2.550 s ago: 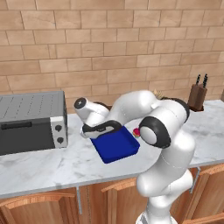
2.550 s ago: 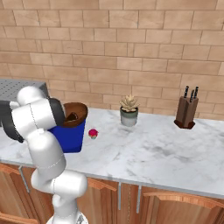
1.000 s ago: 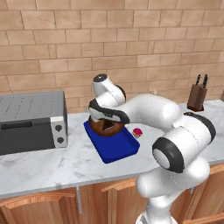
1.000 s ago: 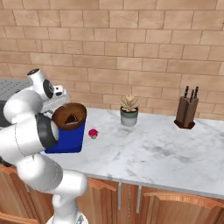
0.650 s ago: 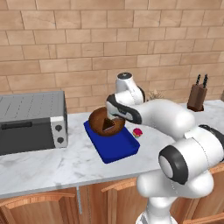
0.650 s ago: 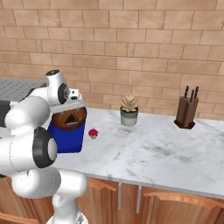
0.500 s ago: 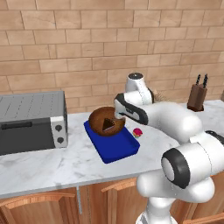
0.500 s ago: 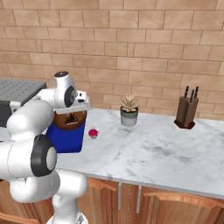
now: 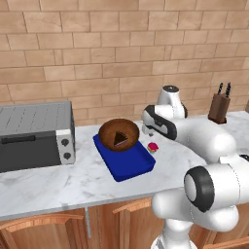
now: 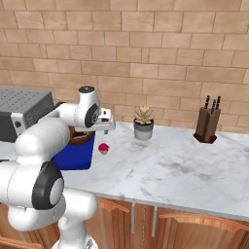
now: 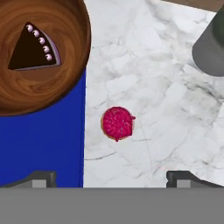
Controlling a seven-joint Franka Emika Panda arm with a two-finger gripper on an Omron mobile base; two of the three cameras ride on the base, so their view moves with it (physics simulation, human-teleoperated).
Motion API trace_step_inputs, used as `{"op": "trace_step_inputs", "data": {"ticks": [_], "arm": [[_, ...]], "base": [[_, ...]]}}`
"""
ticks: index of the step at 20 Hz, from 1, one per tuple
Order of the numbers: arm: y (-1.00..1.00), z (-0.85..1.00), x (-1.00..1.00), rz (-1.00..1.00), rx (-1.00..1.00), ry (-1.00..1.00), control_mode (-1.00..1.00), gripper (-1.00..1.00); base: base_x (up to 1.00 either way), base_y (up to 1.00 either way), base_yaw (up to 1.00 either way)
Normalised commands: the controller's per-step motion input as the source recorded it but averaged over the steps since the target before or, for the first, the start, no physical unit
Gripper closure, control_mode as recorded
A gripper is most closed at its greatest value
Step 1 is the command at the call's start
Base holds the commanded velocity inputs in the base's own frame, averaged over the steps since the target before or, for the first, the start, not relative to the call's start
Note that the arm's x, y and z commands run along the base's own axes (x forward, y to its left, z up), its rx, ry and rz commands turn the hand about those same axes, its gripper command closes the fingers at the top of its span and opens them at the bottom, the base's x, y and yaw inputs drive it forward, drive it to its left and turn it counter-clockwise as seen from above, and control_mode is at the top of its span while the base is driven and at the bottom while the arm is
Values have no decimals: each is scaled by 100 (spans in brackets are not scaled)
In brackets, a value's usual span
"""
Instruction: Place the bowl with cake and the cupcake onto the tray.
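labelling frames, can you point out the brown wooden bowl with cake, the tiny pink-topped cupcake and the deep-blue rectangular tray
brown wooden bowl with cake (image 9: 113, 133), left base view, bare inner wall
tiny pink-topped cupcake (image 11: 117, 123), hand view, top
deep-blue rectangular tray (image 9: 130, 166), left base view, bare floor

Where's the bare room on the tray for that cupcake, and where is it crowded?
The tray's near half, in front of the bowl with cake, is bare blue. Its far end is crowded by the bowl. The cupcake sits on marble beside the tray's right rim, under the open gripper.
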Motion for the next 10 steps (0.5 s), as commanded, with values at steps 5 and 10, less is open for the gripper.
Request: {"op": "trace_step_inputs", "data": {"ticks": [5,10], "arm": [[0,-21,0,0,-1,0,-100,-100],[-4,-26,0,0,0,0,-100,-100]], "base": [[0,0,0],[0,0,0]]}}
